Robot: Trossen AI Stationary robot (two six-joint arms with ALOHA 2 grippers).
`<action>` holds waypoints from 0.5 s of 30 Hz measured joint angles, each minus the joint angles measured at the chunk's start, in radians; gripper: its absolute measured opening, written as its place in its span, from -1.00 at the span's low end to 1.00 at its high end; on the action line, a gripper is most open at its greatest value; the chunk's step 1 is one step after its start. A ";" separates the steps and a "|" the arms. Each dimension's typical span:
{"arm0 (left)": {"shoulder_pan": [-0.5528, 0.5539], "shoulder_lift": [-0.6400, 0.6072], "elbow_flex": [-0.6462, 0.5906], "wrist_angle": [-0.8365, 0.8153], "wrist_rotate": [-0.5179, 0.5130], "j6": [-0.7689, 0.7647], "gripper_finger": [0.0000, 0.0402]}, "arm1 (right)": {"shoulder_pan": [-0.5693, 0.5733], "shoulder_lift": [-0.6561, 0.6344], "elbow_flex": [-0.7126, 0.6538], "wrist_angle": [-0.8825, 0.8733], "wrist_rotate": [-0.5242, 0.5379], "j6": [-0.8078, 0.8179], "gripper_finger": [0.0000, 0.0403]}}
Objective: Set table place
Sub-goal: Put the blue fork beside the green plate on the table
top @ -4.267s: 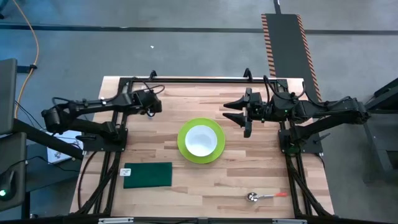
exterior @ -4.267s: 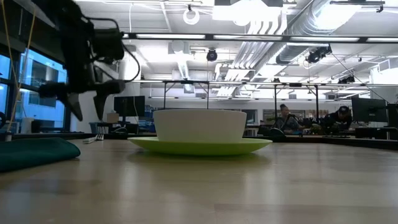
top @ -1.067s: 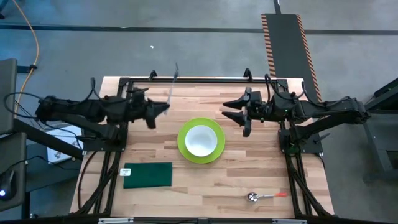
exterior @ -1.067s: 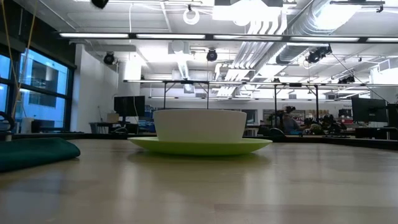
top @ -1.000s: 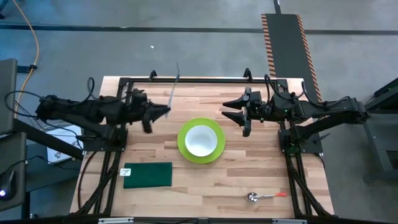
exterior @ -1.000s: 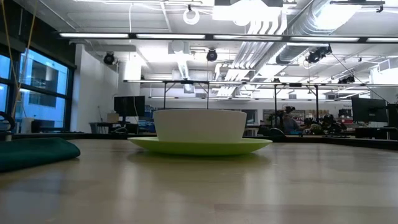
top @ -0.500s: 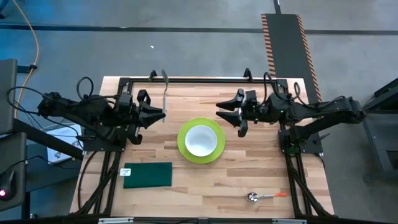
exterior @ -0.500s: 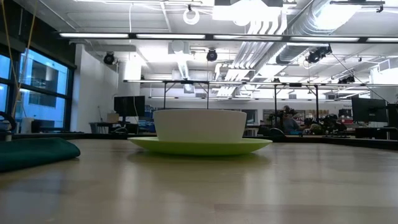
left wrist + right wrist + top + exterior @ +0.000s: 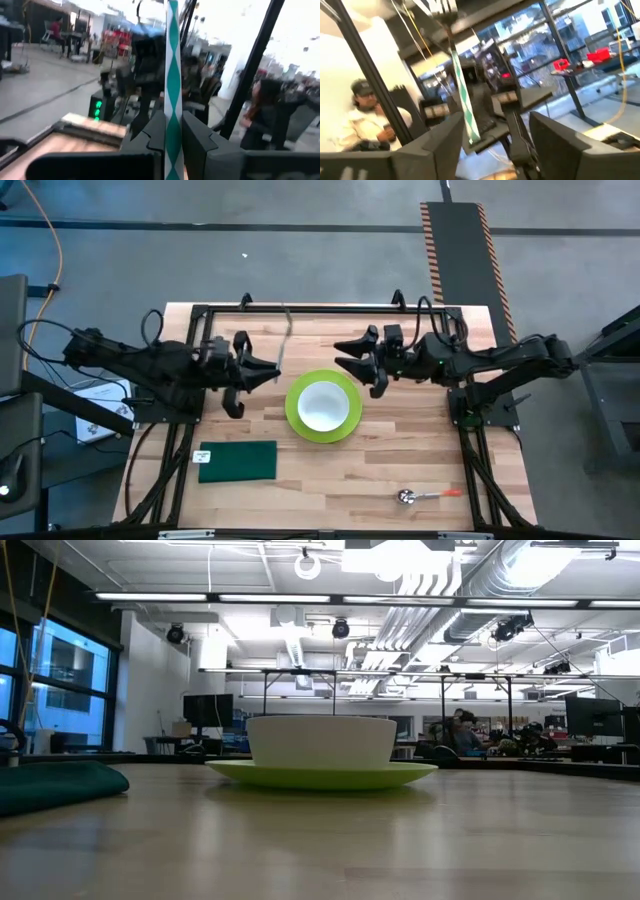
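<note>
The left gripper (image 9: pixel 268 372) is raised above the far left part of the table (image 9: pixel 400 450), pointing toward the centre. Its fingers (image 9: pixel 200 137) are clamped on a fork (image 9: pixel 285 340) whose handle carries a green-and-white diamond pattern. In the left wrist view the handle (image 9: pixel 173 90) stands upright between the two dark fingers. In the high view the fork rises from the gripper toward the table's far edge, its tines at the upper end.

The right gripper (image 9: pixel 352 362) is held above the far right part of the table, facing the left gripper across a short gap. Its fingers (image 9: pixel 342 346) are spread wide and grasp nothing. In the right wrist view the fork (image 9: pixel 461 95) and the left gripper (image 9: pixel 485 137) appear just beyond the right arm's own fingers (image 9: pixel 555 145), the fork tilted, with its tines (image 9: pixel 442 9) uppermost.

A green plate (image 9: pixel 296 412) lies near the table's centre, just below and between the two grippers as the high view shows them. A white bowl (image 9: pixel 322 404) sits on the plate. In the low view the bowl (image 9: pixel 322 742) stands upright on the plate (image 9: pixel 322 775).

A dark green cloth (image 9: pixel 237 461) lies flat toward the near left of the table, a short gap from the plate. A spoon (image 9: pixel 426 496) with an orange handle lies near the near right edge.

People (image 9: pixel 455 735) sit at desks in the room beyond the table.
</note>
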 joint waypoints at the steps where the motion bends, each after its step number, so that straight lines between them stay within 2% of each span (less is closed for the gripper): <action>1: 0.000 0.005 -0.003 -0.007 -0.004 0.000 -0.89 | -0.001 0.007 0.000 0.025 0.000 0.009 0.13; 7: 0.000 0.063 0.000 0.059 -0.008 -0.011 -0.89 | -0.018 0.074 0.032 0.072 -0.039 0.069 0.31; 12: 0.000 0.094 0.002 0.075 -0.009 -0.016 -0.89 | -0.020 0.177 0.183 0.008 -0.081 0.011 0.33; 15: 0.000 0.104 -0.003 0.061 -0.019 -0.036 -0.89 | -0.020 0.214 0.268 -0.093 -0.114 -0.019 0.33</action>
